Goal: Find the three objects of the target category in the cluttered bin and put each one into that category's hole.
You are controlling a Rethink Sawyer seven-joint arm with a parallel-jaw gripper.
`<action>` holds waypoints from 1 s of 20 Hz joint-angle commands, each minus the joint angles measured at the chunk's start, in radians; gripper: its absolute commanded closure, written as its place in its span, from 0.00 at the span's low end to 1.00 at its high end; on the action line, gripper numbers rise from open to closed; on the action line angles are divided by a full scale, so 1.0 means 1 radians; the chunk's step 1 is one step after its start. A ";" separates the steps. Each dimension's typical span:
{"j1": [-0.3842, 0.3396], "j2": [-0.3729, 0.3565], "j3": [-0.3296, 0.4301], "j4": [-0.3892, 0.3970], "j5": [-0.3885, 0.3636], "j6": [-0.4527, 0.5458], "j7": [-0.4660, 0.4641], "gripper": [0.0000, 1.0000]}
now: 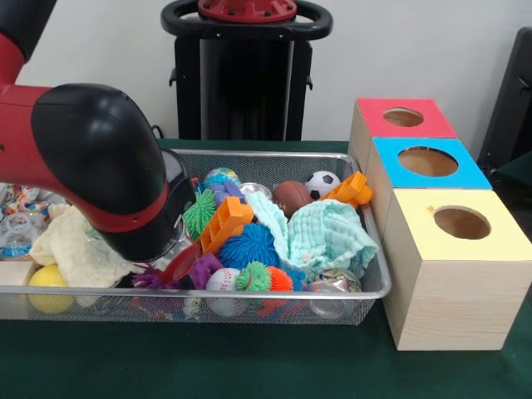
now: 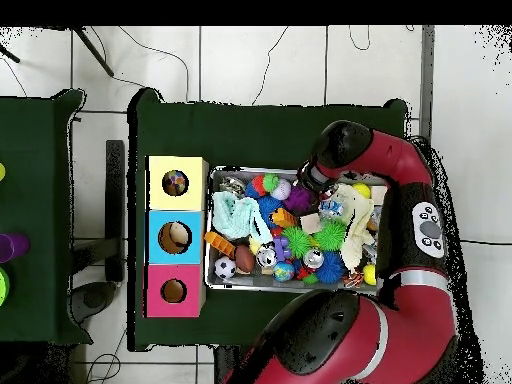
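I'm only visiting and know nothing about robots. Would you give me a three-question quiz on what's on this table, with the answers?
1. True or false: the three boxes beside the wire bin have a round hole in each top.
2. Which box stands nearest the front-view camera? A the pink box; B the blue box; C the yellow box.
3. Fill in: the black-and-white ball at the bin's far side looks like a ____ ball.

Key: 1 true. 2 C. 3 soccer.
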 commanded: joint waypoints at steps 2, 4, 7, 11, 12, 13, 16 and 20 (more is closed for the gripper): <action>0.018 -0.004 0.047 0.039 -0.016 0.051 -0.181 0.00; 0.023 -0.003 0.048 0.018 -0.016 0.091 -0.184 0.00; 0.025 0.005 0.051 -0.015 -0.016 0.130 -0.190 0.00; 0.025 -0.006 0.054 0.007 -0.016 0.103 -0.202 1.00; 0.025 -0.007 0.055 0.011 -0.018 0.097 -0.207 1.00; 0.025 -0.008 0.055 0.014 -0.019 0.091 -0.211 1.00; 0.023 -0.008 0.054 0.022 -0.019 0.086 -0.211 1.00; 0.038 0.002 0.052 -0.021 -0.024 0.138 -0.206 1.00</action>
